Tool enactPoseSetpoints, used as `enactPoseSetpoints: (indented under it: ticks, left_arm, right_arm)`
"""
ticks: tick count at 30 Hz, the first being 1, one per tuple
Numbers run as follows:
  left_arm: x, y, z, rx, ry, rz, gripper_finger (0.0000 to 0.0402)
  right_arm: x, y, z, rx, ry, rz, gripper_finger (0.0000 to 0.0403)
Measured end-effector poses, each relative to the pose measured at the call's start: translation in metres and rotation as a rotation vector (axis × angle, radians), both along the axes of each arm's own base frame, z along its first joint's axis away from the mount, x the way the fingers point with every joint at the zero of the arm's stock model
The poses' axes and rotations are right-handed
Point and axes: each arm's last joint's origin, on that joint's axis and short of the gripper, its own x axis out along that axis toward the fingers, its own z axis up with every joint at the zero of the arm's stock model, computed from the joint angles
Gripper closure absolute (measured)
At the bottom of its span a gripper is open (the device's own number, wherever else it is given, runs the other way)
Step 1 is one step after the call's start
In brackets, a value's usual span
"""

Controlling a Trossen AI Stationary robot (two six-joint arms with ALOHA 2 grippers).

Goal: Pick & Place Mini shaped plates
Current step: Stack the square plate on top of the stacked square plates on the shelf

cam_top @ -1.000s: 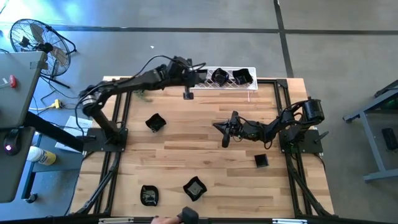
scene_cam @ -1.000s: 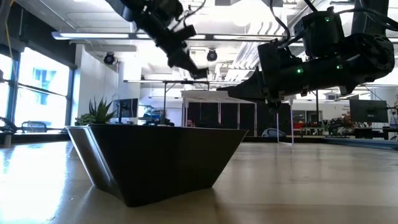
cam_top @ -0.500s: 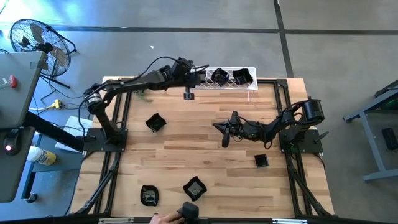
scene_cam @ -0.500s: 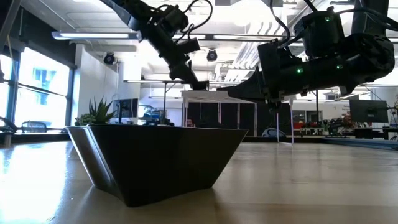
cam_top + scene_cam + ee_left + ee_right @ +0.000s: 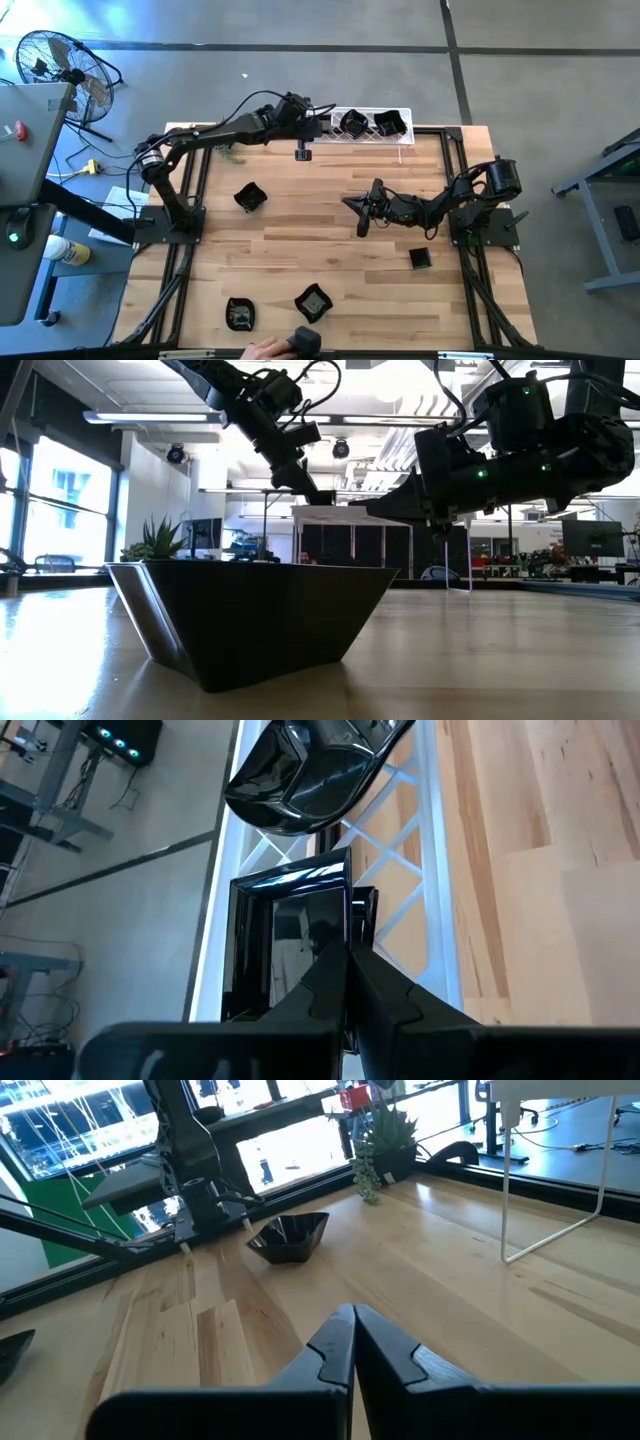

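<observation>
A: Where is the left arm reaching?

B: It is stretching from its base at the table's left edge diagonally toward the far edge, elbow bent. The left gripper (image 5: 322,122) is hanging over the left end of the white lattice rack (image 5: 400,139), which is sitting along the table's (image 5: 300,240) far edge. In the left wrist view its fingers (image 5: 350,985) are pressed together at the tips, closed on the thin rim of a square black plate (image 5: 290,945) at the rack.

A: What else is sitting on that rack?

B: A rounded glossy plate (image 5: 310,770) is lying just beyond the square one. From above, it and one more plate (image 5: 353,122) are showing side by side toward the rack's right end.

A: And the right arm?

B: It is folding inward from its base at the right edge, forearm lying low and level over the middle of the table. The right gripper (image 5: 362,212) is pointing left, fingers (image 5: 350,1345) closed against each other with nothing between them, hanging above bare wood.

A: Where are the loose plates lying?

B: One angular plate (image 5: 250,196) is sitting on the left half of the table; the right wrist view is showing it ahead (image 5: 290,1237), near a small green plant (image 5: 385,1135). A small square plate (image 5: 420,259) is lying near the right arm's base. Two more are sitting near the front edge: a wavy one (image 5: 313,302) and another (image 5: 239,315) to its left. One of them is filling the low view as a big dark bowl (image 5: 250,620); I cannot tell which.

A: Anyone nearby?

B: A person's hand (image 5: 264,349) is showing at the front edge.
</observation>
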Motion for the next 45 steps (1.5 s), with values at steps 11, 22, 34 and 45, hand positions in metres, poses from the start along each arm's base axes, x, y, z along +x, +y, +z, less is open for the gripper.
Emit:
enactPoseSetpoints:
  ticks: [11,22,34,45]
  left_arm:
    - [0.0,0.0002,0.0002,0.004,0.0,0.003,0.0338]
    - [0.0017,0.0004,0.0058,-0.008,-0.032,-0.006,0.031]
    - [0.0013,0.0002,0.0058,-0.012,-0.025,-0.006,0.031]
    - [-0.0013,-0.0013,0.0015,-0.023,0.033,-0.018,0.0385]
  right_arm:
    - [0.0,0.0,0.0,0.0,0.0,0.0,0.04]
    - [0.0,0.0,0.0,0.0,0.0,0.0,0.0401]
    - [0.0,0.0,0.0,0.005,-0.002,-0.001,0.04]
    - [0.0,0.0,0.0,0.006,-0.002,-0.001,0.0399]
